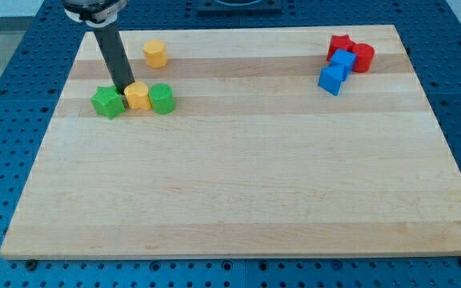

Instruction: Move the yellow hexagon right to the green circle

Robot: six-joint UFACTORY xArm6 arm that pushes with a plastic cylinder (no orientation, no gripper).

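Wooden surface [238, 184] sits on a blue pegboard bench. No pincer on this rig, so nothing to call spread or pinched, just a dark rod. My tip [126, 89] is down at the view's upper left, right behind the gap between the green star-ish block [108, 102] and a yellow block [138, 96], which touches the green circle [162, 98] on its left side. The yellow hexagon [154, 54] sits apart, further up; it's squat, no real long axis or facing. No writing anywhere. Red and blue blocks [342, 61] cluster top right.
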